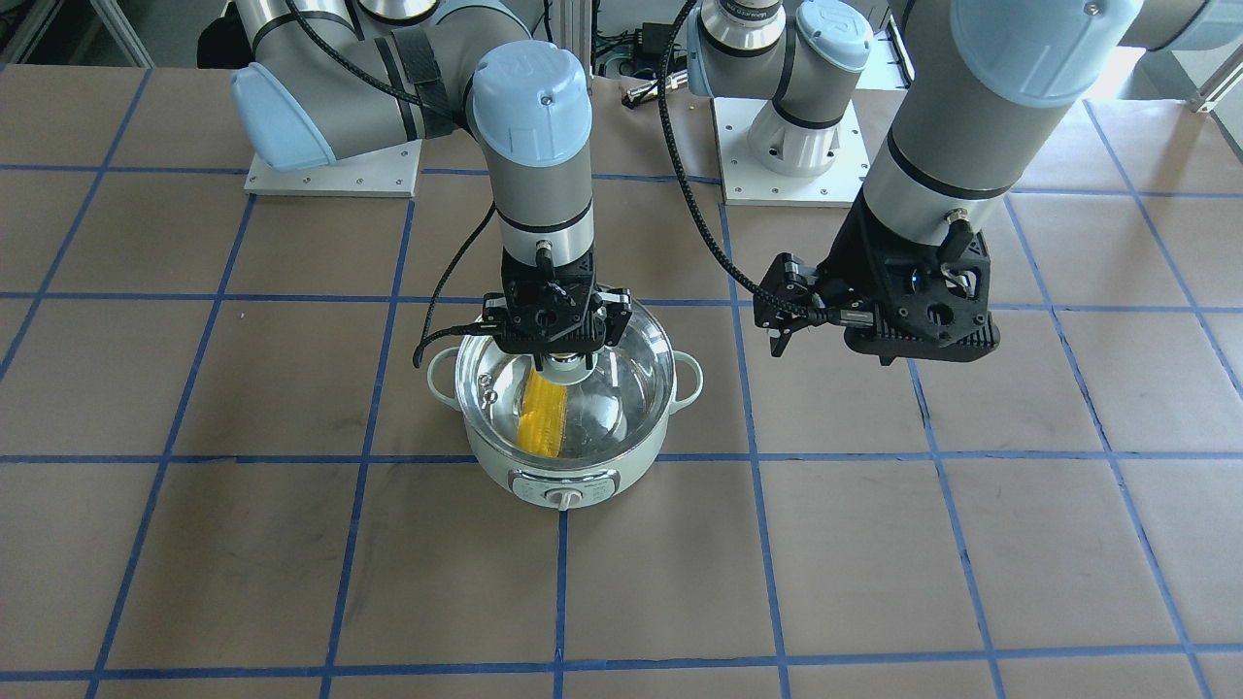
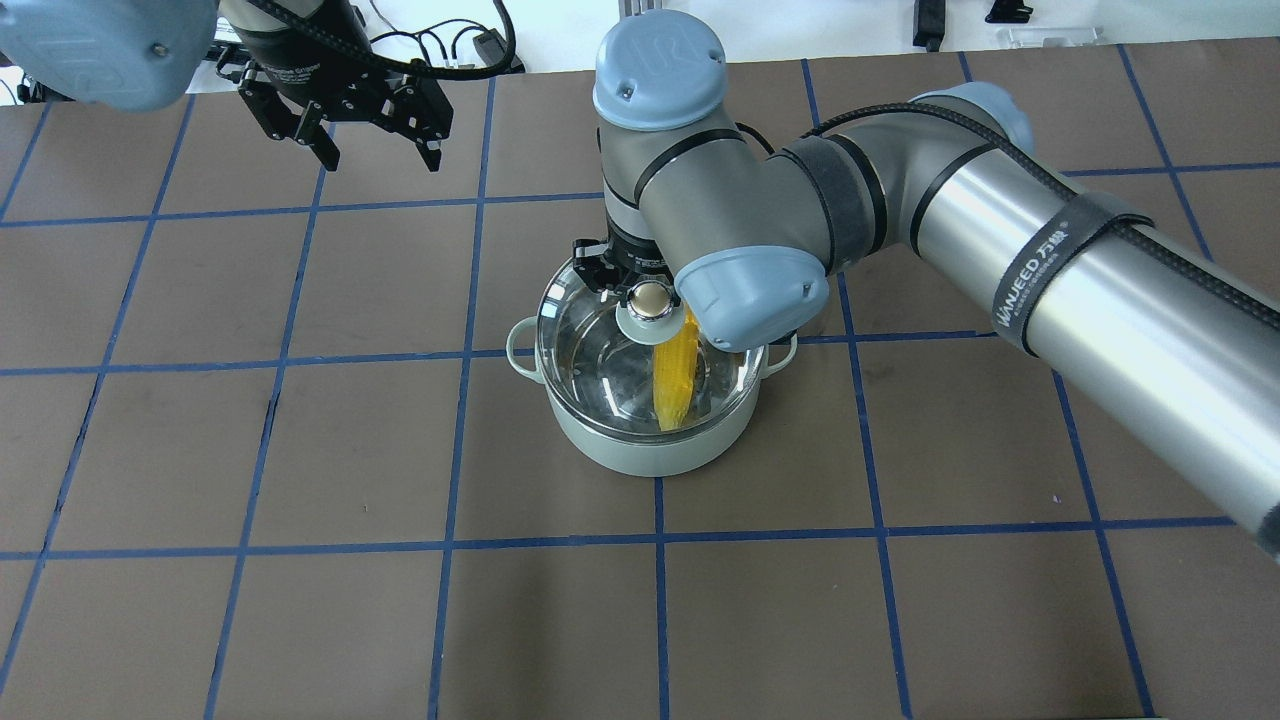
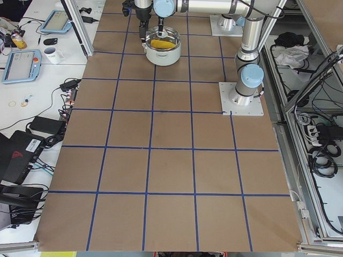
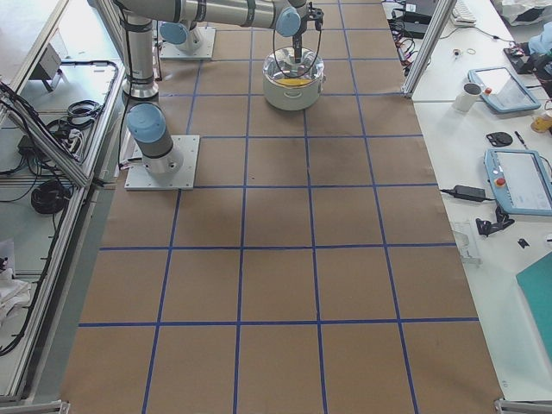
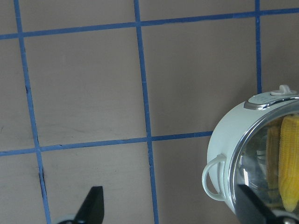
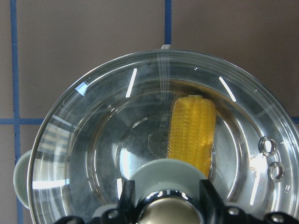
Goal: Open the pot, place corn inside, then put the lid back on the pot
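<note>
**Pot [image 2: 620, 455] is sitting lidded with the corn inside**

The pot, a round pale mint-green cooker with a shiny steel interior, is standing near the middle of the brown paper-covered worktop [image 2: 300, 450], which blue tape lines [image 2: 660, 600] are dividing into squares. In the overhead view its small loop handles [image 2: 520, 345] are sticking out at 9 and 3 o'clock. In the front-facing view its control panel knob [image 1: 561, 498] is pointing to 6 o'clock.

The corn [image 2: 672, 375], a yellow, ridged ear, is lying inside on the steel floor. Seen from overhead it is running from 12 toward 6 o'clock, just to the 3 o'clock side of the centre.

The lid [image 2: 590, 350], a clear glass dome, is sitting across the pot's rim and is reflecting bright streaks. Two small metal-ringed holes [image 6: 268, 145] are showing near its edge.

The right gripper [image 6: 167, 191] is reaching straight down, and its black fingers are pressing in on either side of the lid's rounded cream-gold knob [image 2: 651, 297].

The left gripper [image 2: 381, 155] is hanging above bare worktop at about 10 o'clock from the pot in the overhead view. Its fingers are spread wide apart and holding nothing.
</note>
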`<state>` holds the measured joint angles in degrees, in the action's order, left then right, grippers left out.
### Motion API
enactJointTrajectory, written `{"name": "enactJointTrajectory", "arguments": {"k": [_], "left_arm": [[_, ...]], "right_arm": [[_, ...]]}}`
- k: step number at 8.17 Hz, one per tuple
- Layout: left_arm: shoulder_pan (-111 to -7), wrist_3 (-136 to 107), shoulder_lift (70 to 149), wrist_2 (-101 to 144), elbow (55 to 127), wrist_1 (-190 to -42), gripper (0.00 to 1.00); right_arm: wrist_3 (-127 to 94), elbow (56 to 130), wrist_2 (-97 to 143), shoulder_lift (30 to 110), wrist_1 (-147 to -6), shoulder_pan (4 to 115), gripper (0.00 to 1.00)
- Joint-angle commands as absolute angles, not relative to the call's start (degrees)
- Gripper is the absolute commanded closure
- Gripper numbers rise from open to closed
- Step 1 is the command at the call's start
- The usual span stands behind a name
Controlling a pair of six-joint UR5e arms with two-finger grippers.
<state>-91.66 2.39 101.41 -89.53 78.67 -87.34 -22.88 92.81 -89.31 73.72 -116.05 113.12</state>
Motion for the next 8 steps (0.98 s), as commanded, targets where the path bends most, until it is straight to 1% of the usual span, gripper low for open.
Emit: {"name": "enactJointTrajectory", "arguments": {"k": [1, 8], "left_arm": [[-91.7, 2.5, 101.5, -89.7, 78.8, -85.8, 0.0], [-91.7, 2.5, 101.8, -89.9, 79.0, -85.7, 0.0]], "right_arm": [[-22.3, 92.9, -90.1, 73.7, -116.0, 113.1, 0.97], [-22.1, 92.9, -89.5, 73.2, -116.1, 113.1, 0.97]]}}
